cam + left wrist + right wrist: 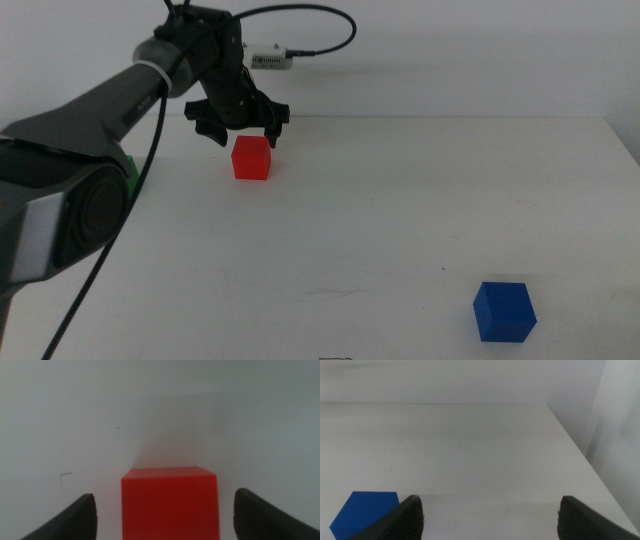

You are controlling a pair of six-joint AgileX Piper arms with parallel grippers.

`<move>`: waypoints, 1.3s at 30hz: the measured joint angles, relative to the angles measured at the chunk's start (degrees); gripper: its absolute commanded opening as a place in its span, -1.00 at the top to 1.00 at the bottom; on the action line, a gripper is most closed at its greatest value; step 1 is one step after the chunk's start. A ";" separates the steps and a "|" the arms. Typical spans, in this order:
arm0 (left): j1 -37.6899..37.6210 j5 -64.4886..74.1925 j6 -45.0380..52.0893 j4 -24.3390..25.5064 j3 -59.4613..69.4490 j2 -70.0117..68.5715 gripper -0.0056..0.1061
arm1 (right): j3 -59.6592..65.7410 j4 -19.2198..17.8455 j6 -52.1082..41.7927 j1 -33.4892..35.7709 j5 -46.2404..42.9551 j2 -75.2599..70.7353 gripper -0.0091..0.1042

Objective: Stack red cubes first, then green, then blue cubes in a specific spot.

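Note:
The red cube (251,158) rests on the white table left of centre in the middle view. My left gripper (243,133) hovers open just above and behind it, one jaw to each side. In the left wrist view the red cube (170,502) sits between the open left gripper (165,516), touching neither jaw. The green cube (131,174) shows only as a sliver behind the left arm. Near the front right lies the blue cube (504,311). My right gripper (490,517) is open and empty, out of the middle view, with the blue cube (362,510) beside one jaw.
A small white box (270,60) with a black cable is mounted on the left arm above the gripper. The table's right edge (625,140) runs along the far right. The white tabletop (400,200) stretches between the red and blue cubes.

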 measured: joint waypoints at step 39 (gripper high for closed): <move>-13.54 -1.31 -30.50 9.25 36.71 -33.63 0.93 | 0.00 0.00 0.00 0.00 0.00 0.00 -0.82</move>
